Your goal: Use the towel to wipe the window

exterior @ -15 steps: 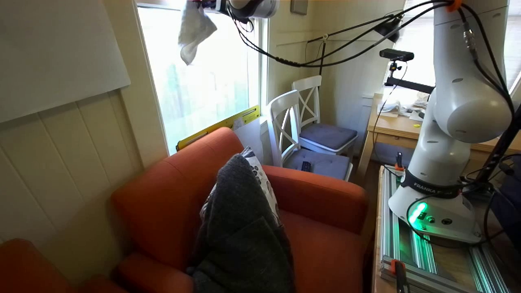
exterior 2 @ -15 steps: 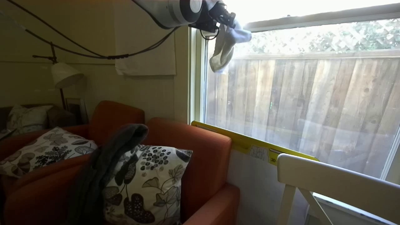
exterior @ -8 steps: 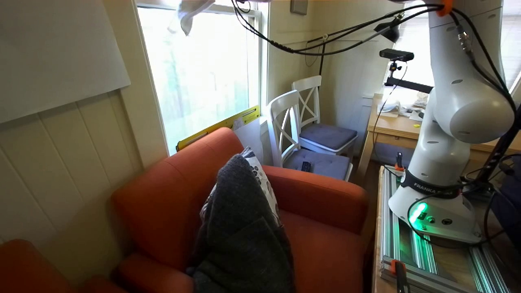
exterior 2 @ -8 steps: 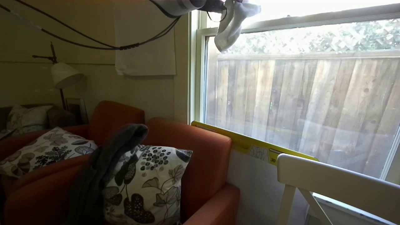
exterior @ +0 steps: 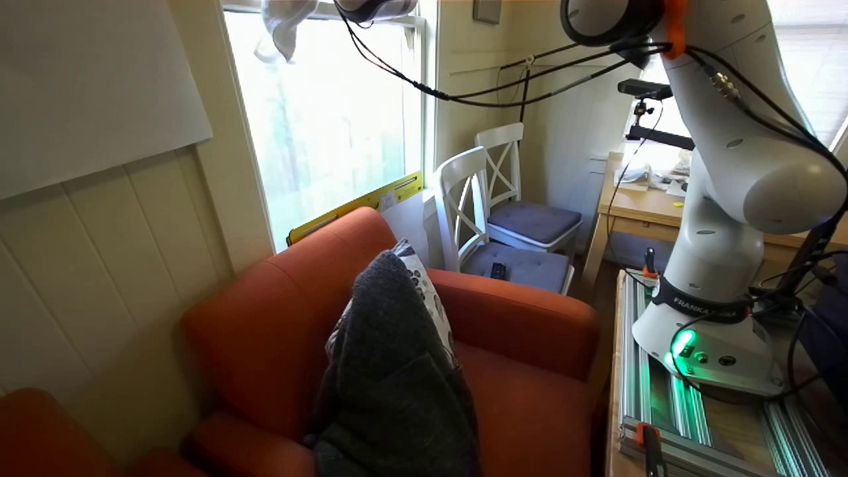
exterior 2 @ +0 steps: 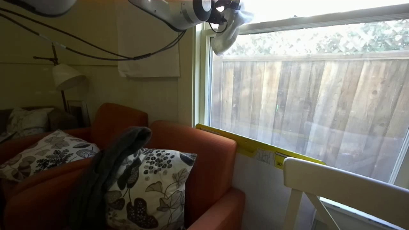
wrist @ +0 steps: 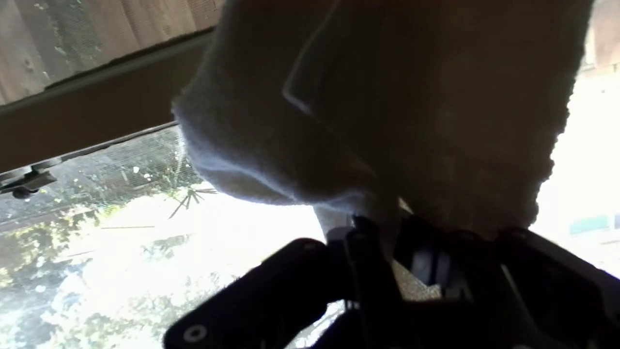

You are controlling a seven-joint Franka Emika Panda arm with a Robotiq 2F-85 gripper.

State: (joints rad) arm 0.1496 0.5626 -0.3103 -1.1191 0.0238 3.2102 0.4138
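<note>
The off-white, soft cloth towel (exterior 2: 225,41) hangs beneath the black two-fingered gripper (wrist: 385,232), its long axis roughly downward with a slight slant, one paler fold sticking out sideways near the top. The gripper's jaws stand close together, pinching a bunched part of that towel. Ahead of the gripper, and reaching well below it, is the rectangular, pale-framed glass window (exterior 2: 306,105); whether towel touches glass, I cannot tell. Wiping would likely call for pressing forward, then sweeping across.
</note>
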